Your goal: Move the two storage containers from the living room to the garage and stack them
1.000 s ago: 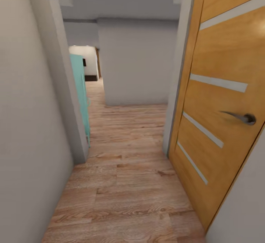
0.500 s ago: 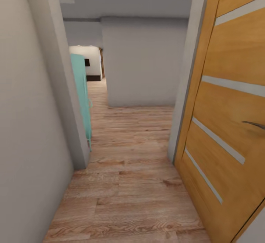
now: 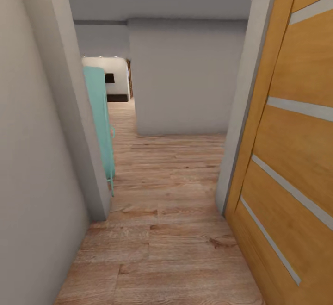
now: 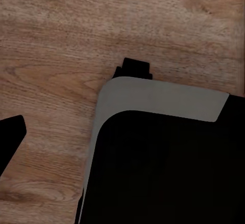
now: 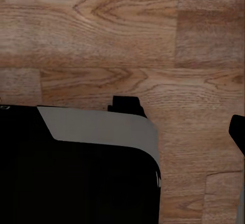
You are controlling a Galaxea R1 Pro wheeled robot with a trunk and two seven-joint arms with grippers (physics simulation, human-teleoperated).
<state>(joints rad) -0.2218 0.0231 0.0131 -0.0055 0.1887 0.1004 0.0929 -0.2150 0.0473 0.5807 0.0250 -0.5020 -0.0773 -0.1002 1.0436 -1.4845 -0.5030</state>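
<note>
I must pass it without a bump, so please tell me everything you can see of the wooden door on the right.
The wooden door is orange-brown with a smooth wood look and pale frosted strips set across it at a slant. It stands shut along the passage's right side, its far edge by the grey door frame, its foot at the wood plank floor. No handle is in view.

We face a light wood plank floor (image 3: 171,231) running ahead; an orange-brown wooden door (image 3: 296,166) stands right, a teal panel (image 3: 99,120) left, a grey wall (image 3: 185,78) beyond.

A black-and-grey robot body (image 5: 87,168) above wood plank flooring (image 5: 122,35).
</note>
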